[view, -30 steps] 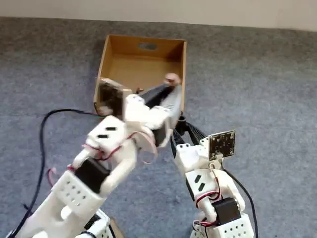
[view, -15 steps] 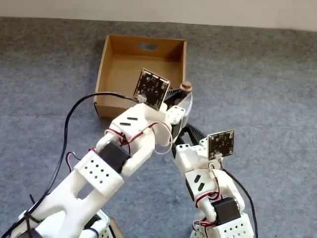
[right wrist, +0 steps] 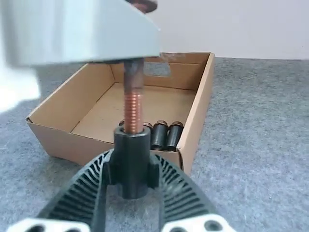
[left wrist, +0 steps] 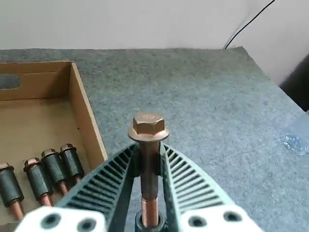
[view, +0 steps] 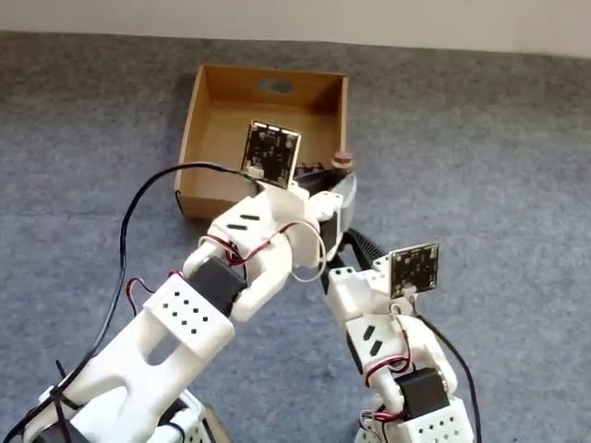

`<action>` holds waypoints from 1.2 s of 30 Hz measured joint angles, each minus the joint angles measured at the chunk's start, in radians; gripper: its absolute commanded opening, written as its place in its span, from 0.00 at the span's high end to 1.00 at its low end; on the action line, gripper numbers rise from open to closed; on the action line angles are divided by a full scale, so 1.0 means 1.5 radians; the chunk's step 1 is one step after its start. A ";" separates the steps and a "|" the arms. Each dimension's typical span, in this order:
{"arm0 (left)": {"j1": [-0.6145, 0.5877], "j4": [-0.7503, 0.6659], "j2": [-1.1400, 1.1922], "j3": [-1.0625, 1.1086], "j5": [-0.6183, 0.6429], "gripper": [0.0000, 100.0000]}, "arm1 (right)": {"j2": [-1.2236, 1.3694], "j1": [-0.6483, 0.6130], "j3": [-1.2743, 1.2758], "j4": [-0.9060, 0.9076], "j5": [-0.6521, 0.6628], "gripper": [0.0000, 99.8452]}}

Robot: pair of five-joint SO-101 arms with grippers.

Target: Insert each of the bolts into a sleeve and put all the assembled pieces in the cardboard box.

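left gripper [left wrist: 148, 153] clamped on upright bolt [left wrist: 148, 126] | right gripper [right wrist: 131, 164] clamped on sleeve [right wrist: 131, 141], bolt's threaded end in its top | both above table [view: 480, 138], just outside cardboard box [view: 196, 120] near right corner | four assembled pieces [left wrist: 48, 169] lie inside that corner

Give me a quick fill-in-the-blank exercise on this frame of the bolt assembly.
The left gripper is shut on the copper ___.
The right gripper is shut on the black ___.
The threaded shank enters that black piece from ___.
Finished assemblies lie inside the cardboard ___.
Missing words: bolt; sleeve; above; box.
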 measured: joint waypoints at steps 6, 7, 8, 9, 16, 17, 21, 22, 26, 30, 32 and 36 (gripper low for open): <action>0.002 0.060 0.000 -0.001 0.001 0.99 | 0.000 -0.003 0.015 0.000 0.000 0.99; 0.001 0.068 0.001 -0.001 0.001 0.99 | 0.000 -0.003 0.018 0.000 0.000 0.99; 0.001 0.076 0.001 -0.001 0.001 0.99 | 0.000 -0.003 0.019 0.000 0.000 0.99; 0.001 0.084 0.001 -0.001 0.002 0.99 | 0.000 -0.003 0.019 0.000 0.000 0.99; 0.002 0.154 0.002 -0.001 0.028 0.99 | 0.000 0.036 0.019 0.000 0.000 0.99; 0.002 0.157 0.002 -0.001 0.043 0.99 | 0.000 0.038 0.019 0.000 0.000 0.99; 0.002 0.162 0.002 -0.001 0.072 0.99 | 0.000 0.038 0.019 0.000 0.000 0.99; 0.002 0.161 0.002 0.003 0.075 0.99 | 0.000 0.038 0.019 0.000 0.000 0.99; 0.002 0.184 0.002 0.007 0.077 0.86 | 0.001 0.038 0.020 0.001 0.000 0.99; -0.003 0.298 0.000 -0.040 0.079 0.65 | 0.001 0.051 0.021 0.001 0.000 0.99; -0.004 0.363 0.002 -0.059 0.079 0.62 | 0.001 0.058 0.020 0.001 0.000 0.99; 0.001 0.473 0.002 -0.123 0.079 0.64 | 0.001 0.059 0.020 0.001 0.000 0.99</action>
